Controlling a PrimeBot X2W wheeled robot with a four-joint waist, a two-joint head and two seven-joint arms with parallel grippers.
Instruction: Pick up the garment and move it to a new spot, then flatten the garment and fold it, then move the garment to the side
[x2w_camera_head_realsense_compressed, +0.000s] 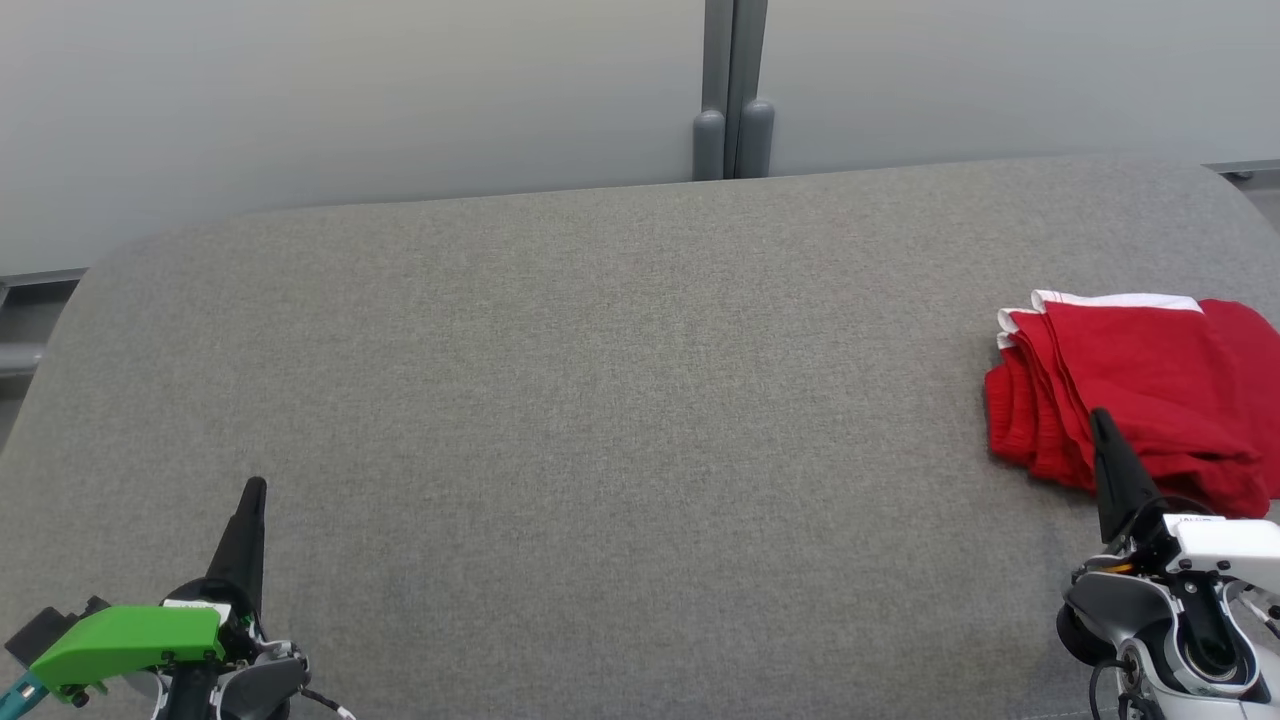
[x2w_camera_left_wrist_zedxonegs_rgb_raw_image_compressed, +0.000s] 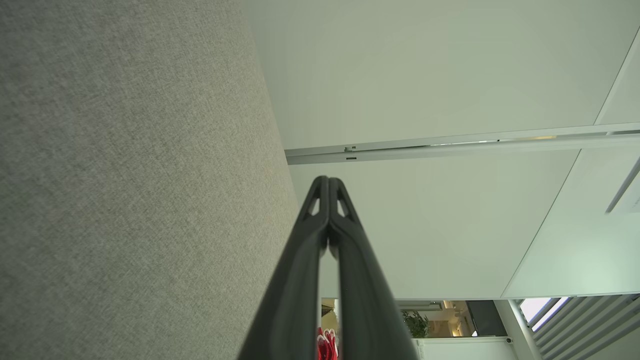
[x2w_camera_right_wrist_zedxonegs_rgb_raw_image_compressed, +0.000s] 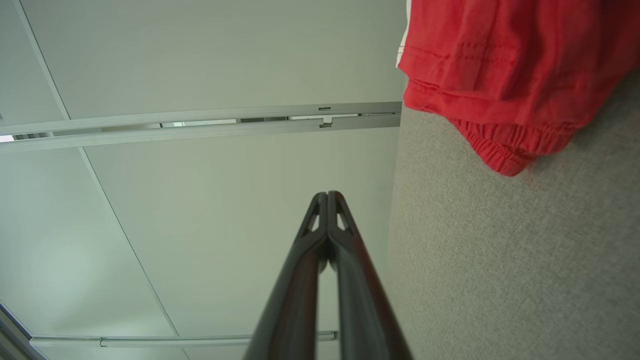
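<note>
Red shorts (x2w_camera_head_realsense_compressed: 1130, 390) lie folded at the worktop's (x2w_camera_head_realsense_compressed: 600, 400) right edge, so job looks done: left hand (x2w_camera_head_realsense_compressed: 255, 487) and right hand (x2w_camera_head_realsense_compressed: 1098, 416) both pinched shut, empty, parked.

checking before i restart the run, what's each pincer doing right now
left pincer: closed, holding nothing
right pincer: closed, holding nothing, close to the red garment but not gripping it

Left gripper (x2w_camera_head_realsense_compressed: 254, 490) has a green cover, right gripper (x2w_camera_head_realsense_compressed: 1099, 418) a white casing, both dark-fingered.
</note>
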